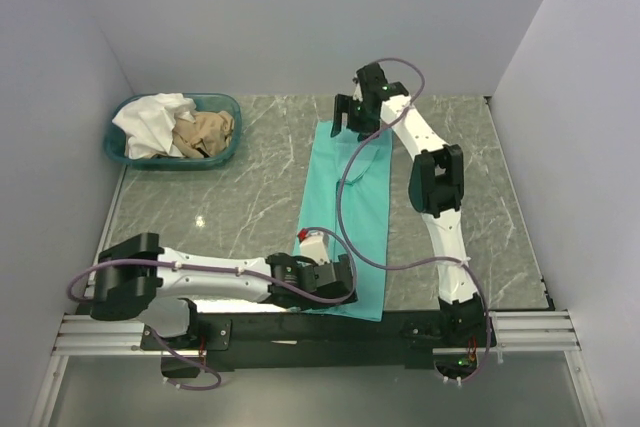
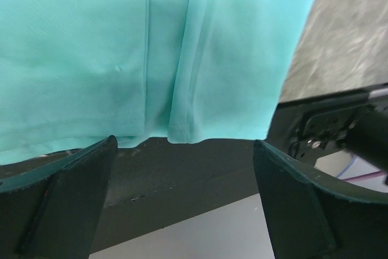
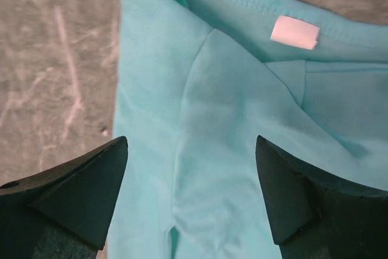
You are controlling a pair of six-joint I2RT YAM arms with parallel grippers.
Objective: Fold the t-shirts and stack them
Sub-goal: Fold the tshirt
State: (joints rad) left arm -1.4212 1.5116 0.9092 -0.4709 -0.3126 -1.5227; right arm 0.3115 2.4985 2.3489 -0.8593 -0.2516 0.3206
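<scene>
This is a robotics lab test cell: plain pale walls (image 1: 300, 17) box in a grey marble-patterned surface (image 1: 240, 207), with the cabled left arm (image 1: 215, 280) and right arm (image 1: 445, 237) bolted to an aluminium rail (image 1: 525, 330) at its near edge.

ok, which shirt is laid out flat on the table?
The teal-green t-shirt, spread as a long strip. The white t-shirt and tan t-shirt sit crumpled in the basket.
</scene>
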